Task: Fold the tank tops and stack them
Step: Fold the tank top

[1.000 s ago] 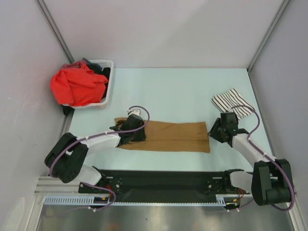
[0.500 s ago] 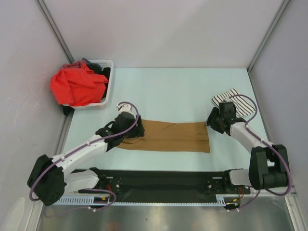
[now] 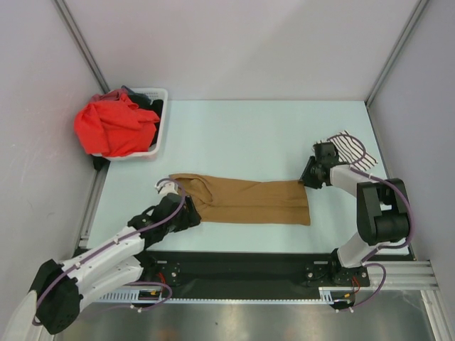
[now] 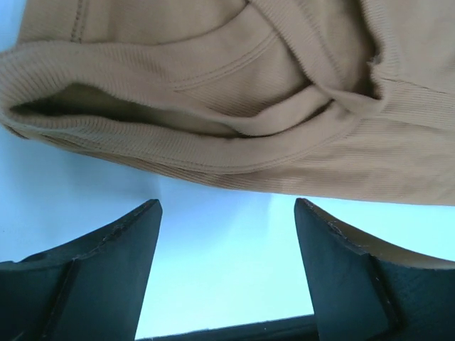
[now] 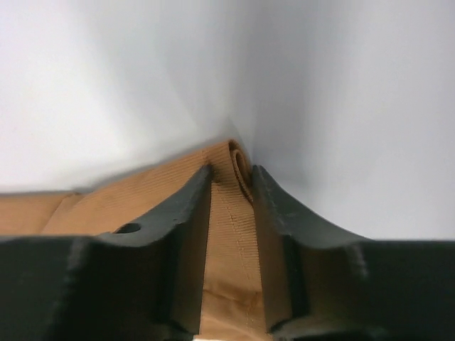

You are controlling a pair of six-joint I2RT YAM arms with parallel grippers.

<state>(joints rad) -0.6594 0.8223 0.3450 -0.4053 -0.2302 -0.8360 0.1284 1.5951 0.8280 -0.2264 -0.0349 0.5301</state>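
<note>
The tan-brown tank top [image 3: 249, 201] lies flat on the pale table [image 3: 249, 135], in the near half and about in the middle between the two arms. Its long axis goes from left to right, almost parallel to the near edge of the table. The end with the ribbed neck and the armholes points to the left, and the wider, straight end points to the right. The left gripper [image 4: 227, 213] is at the left end, low over the table. Its two fingers [image 4: 106, 249] stand wide apart with only bare table between them, and the ribbed edge of the cloth is just in front of the tips, not touching them, so this gripper grasps nothing. The right gripper [image 5: 231, 170] is at the far right corner of the same top. Its fingers are close together and the tan cloth fills the narrow gap between them, with a small rolled edge showing at the tips, so it is clenched on the cloth. The striped tank top [image 3: 343, 138] lies behind the right arm near the right wall, partly hidden by the arm and its cable. A white basket [image 3: 158, 135] with a red cloth [image 3: 114, 126] stands at the far left corner.
</note>
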